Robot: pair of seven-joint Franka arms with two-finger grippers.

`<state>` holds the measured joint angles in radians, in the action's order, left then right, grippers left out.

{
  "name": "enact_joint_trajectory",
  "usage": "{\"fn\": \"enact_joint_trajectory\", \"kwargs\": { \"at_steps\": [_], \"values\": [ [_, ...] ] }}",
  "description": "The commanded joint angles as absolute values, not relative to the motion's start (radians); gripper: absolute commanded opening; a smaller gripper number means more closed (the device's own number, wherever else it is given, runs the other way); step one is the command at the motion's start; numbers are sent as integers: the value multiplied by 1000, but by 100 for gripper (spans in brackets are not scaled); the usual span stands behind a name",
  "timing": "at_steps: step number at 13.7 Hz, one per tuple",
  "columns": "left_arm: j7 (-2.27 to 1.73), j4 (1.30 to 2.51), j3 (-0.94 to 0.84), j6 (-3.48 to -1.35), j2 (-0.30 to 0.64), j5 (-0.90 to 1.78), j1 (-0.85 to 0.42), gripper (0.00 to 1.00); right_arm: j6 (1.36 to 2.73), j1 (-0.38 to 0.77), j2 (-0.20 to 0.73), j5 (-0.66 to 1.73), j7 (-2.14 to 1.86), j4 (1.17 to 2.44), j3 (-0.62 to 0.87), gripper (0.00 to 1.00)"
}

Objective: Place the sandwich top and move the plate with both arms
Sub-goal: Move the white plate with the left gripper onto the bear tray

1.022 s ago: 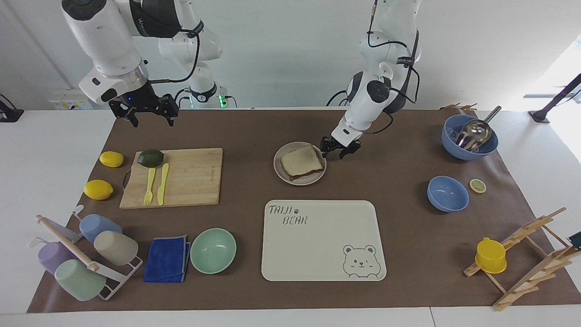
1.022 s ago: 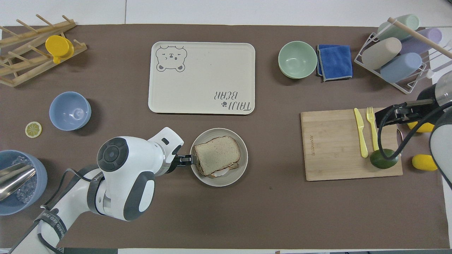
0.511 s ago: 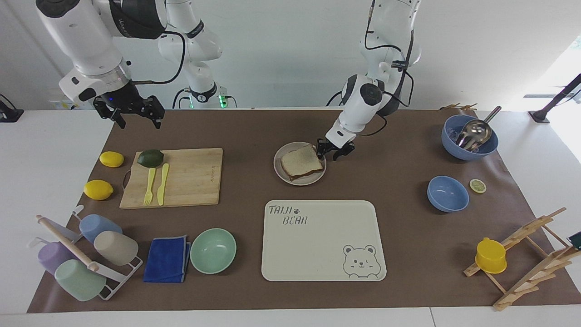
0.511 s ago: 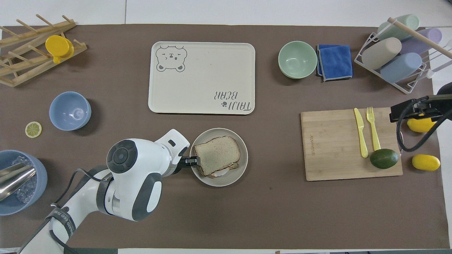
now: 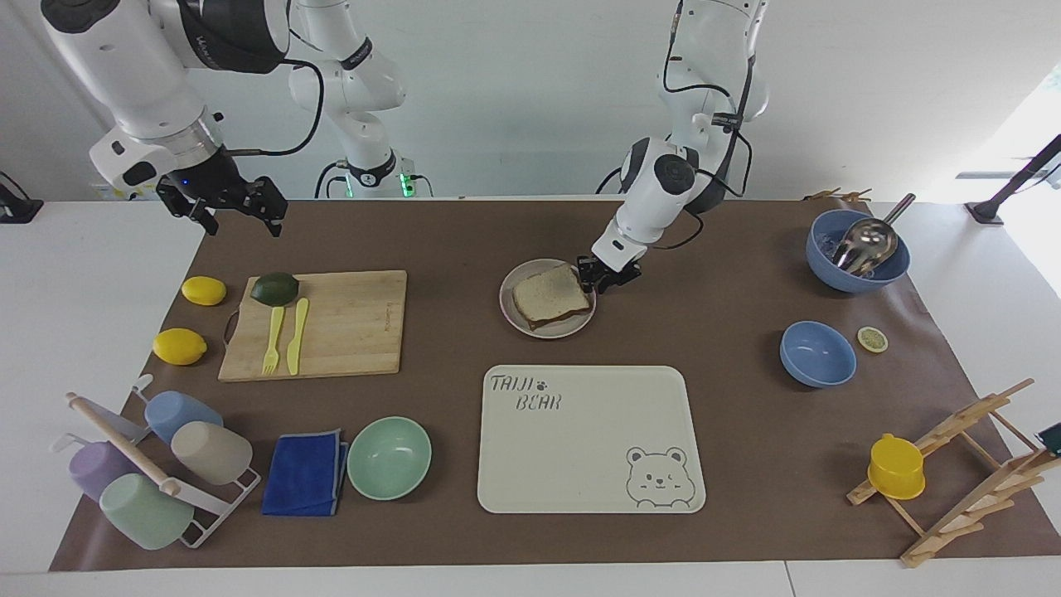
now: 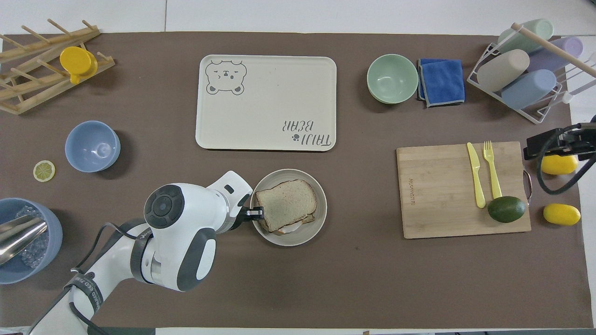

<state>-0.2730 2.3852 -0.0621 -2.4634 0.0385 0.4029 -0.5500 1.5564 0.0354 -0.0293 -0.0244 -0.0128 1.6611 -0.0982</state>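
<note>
Left gripper point(image 5: 608, 276) sat low at the plate point(image 5: 511, 315) rim, apparently closed on it, the bread slice point(image 5: 550, 296) just beside its fingertips atop the sandwich. Right gripper point(image 5: 221, 203), fingers spread, waited well apart. A one-sided pull risked tipping plate and bread.
</note>
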Motion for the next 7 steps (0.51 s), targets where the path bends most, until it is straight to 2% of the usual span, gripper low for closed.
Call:
{"fn": "enact_joint_trajectory", "kwargs": {
  "at_steps": [1, 7],
  "values": [
    [-278, 2393, -51, -2502, 61, 420, -583, 0, 1552, 32, -29, 2, -41, 1663, -98, 100],
    [-267, 2358, -48, -2476, 55, 478, -555, 0, 1552, 29, -31, 3, -40, 1664, -95, 100]
  ]
}}
